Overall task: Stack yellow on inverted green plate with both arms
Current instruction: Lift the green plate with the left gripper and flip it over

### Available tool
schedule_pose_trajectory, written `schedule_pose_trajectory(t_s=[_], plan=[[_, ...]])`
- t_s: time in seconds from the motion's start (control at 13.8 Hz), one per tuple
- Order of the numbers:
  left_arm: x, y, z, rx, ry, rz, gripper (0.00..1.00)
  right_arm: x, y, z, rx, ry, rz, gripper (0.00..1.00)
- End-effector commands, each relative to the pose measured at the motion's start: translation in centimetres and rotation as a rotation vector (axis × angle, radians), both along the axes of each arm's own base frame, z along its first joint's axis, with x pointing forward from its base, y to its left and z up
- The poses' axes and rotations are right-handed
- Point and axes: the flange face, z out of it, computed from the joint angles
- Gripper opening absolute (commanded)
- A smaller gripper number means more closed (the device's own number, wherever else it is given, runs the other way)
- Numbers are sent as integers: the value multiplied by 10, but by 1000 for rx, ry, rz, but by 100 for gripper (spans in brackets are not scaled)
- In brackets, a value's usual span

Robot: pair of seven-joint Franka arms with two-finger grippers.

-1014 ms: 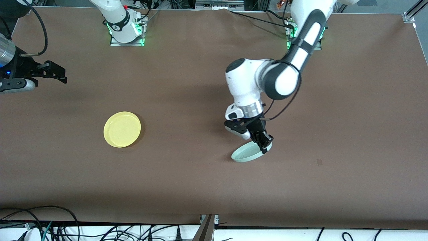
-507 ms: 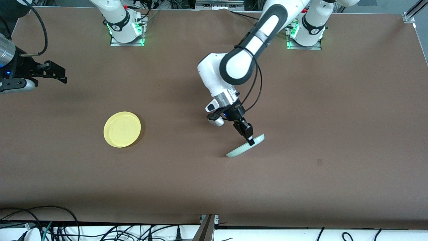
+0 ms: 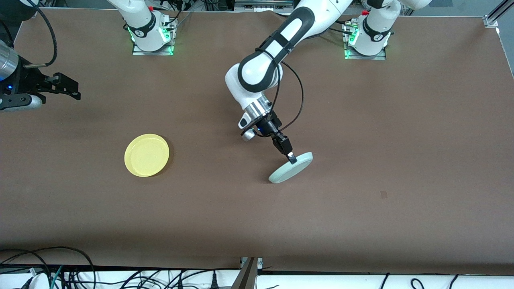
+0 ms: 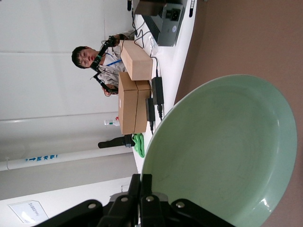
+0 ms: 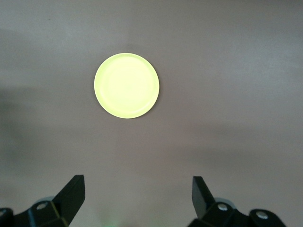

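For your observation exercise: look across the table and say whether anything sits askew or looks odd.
The green plate is not lying flat: it stands tilted on one edge on the table, its rim pinched in the shut jaws of the left gripper. The yellow plate lies flat. The right gripper waits open above it.

My front camera sits high, facing both arm bases across the brown counter [image 3: 401,224]. The right wrist camera looks straight down from well above at the yellow plate [image 5: 127,85], also in front view. The left wrist camera sits close against the green plate [image 4: 227,151], facing the room's edge.
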Motion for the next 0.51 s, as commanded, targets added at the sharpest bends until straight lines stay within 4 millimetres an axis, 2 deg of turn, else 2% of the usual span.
schedule_pose_trajectory(t_s=[0.0,0.14,0.43], plan=[[5,-26,-13,6,-84,19,0,-2,-3,6,-13,1,-3,100],[-6,-34,-29,16,-100,29,0,-2,-3,6,-13,1,-3,100],[-30,-49,-48,-26,-131,31,0,-2,-5,5,-11,3,-8,100]])
